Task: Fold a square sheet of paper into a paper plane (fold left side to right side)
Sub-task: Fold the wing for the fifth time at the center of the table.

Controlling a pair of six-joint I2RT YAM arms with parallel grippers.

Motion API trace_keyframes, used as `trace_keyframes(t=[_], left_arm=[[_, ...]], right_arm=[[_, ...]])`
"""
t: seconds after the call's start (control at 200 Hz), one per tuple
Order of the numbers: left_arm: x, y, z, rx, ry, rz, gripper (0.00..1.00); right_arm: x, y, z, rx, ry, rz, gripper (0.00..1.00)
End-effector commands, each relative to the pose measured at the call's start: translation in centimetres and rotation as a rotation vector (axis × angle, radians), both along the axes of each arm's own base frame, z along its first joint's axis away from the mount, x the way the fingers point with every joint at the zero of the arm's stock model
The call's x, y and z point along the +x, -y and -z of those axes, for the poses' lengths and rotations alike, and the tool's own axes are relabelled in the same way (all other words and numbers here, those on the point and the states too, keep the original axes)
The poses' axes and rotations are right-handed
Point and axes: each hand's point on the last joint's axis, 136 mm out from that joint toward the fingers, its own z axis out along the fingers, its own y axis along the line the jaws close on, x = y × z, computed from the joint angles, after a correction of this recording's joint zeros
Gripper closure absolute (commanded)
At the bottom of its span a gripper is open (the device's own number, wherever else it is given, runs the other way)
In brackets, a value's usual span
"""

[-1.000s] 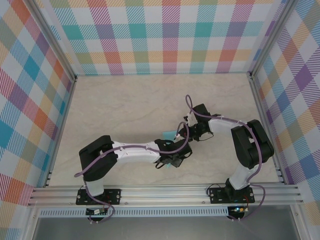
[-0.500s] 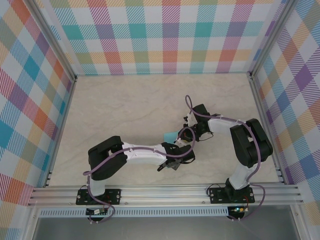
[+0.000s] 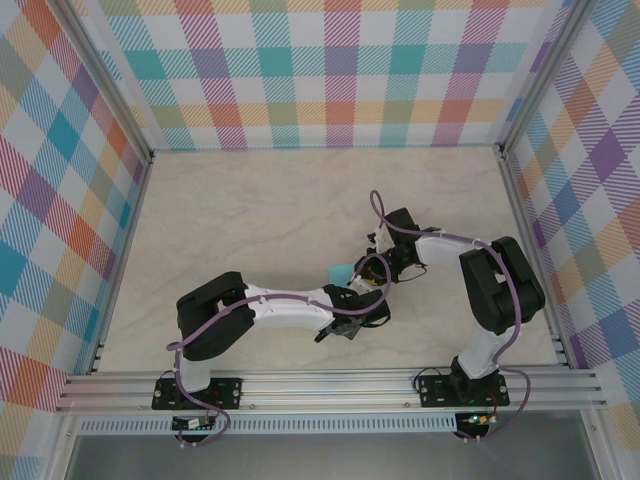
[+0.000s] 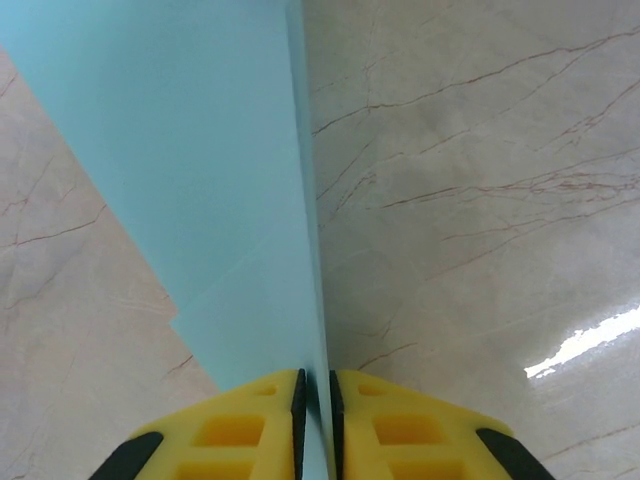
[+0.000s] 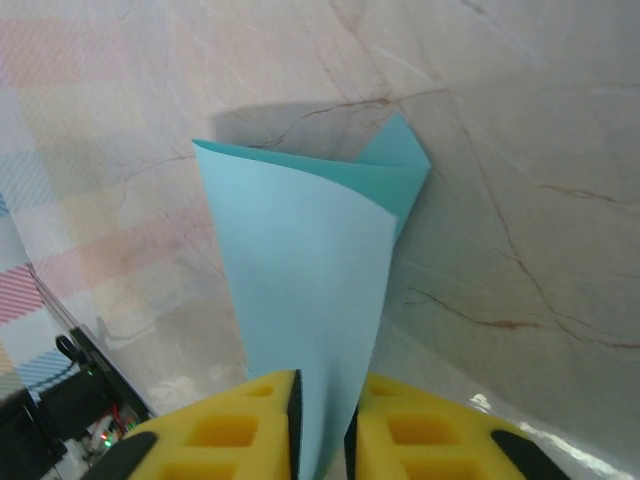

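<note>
Now the left gripper (image 4: 317,378) pinches the square sheet of paper (image 4: 200,180), its crease running toward twelve o'clock; the right gripper (image 5: 322,385) straddles it, grip unclear.

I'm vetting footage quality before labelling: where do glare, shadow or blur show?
Left wrist: a white glare streak on the table, lower right. Right wrist: the paper sheet throws a dark shadow behind it. Top external: evenly lit, sharp.
</note>
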Motion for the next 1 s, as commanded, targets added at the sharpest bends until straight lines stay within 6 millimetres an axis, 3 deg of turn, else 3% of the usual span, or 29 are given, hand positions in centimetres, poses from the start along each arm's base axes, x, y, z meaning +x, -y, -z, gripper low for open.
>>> trace_keyframes(t=[0.0, 0.23, 0.535, 0.725, 0.765, 0.995], left_arm=[[-0.2, 0.2, 0.0, 0.014, 0.011, -0.001, 0.86], [-0.2, 0.6, 0.2, -0.031, -0.011, -0.006, 0.88], [0.3, 1.9, 0.9, -0.152, -0.105, -0.019, 0.94], [1.1, 2.1, 0.8, -0.333, -0.196, -0.074, 0.94], [1.5, 2.9, 0.5, -0.406, -0.202, -0.077, 0.95], [1.7, 3.1, 0.7, -0.581, -0.269, -0.135, 0.96]], right_arm=[[0.8, 0.1, -2.4, 0.010, 0.065, 0.024, 0.69], [2.0, 4.1, -6.5, -0.059, 0.199, 0.142, 0.41], [0.8, 8.2, -8.4, -0.110, 0.250, 0.226, 0.33], [0.1, 8.6, -8.1, -0.064, 0.231, 0.216, 0.32], [-0.1, 8.5, -7.8, -0.050, 0.227, 0.208, 0.31], [-1.8, 6.8, -6.0, 0.081, 0.197, 0.153, 0.35]])
